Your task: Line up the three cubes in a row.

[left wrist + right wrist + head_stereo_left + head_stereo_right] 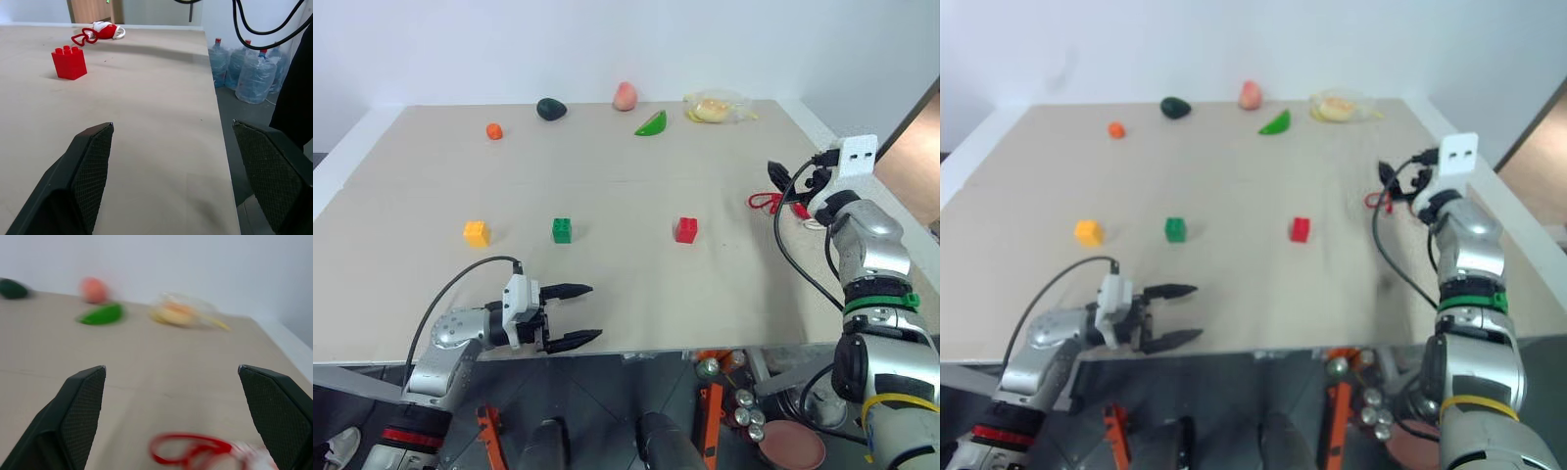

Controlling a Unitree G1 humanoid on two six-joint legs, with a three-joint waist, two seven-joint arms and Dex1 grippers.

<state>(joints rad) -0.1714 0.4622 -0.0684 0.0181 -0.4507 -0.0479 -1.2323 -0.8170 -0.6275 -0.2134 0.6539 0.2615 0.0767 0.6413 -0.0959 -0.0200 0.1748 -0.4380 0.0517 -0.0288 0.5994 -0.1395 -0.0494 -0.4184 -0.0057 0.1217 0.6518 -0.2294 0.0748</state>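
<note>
Overhead, in the left eye view, the yellow cube (477, 233), green cube (562, 230) and red cube (686, 230) already lie roughly in one left-to-right line mid-frame on the table (636, 284). My left pincer (578, 314), jaws apart and empty, sits lower left, just below the green cube. My right pincer (800, 188) sits at right, by the red-corded toy (766, 202). From my left wrist, the red cube (69, 62) lies upper left. From my right wrist, my black fingers (80, 404) stand wide apart above that toy's cord (190, 449). I judge my left arm nearer the row.
</note>
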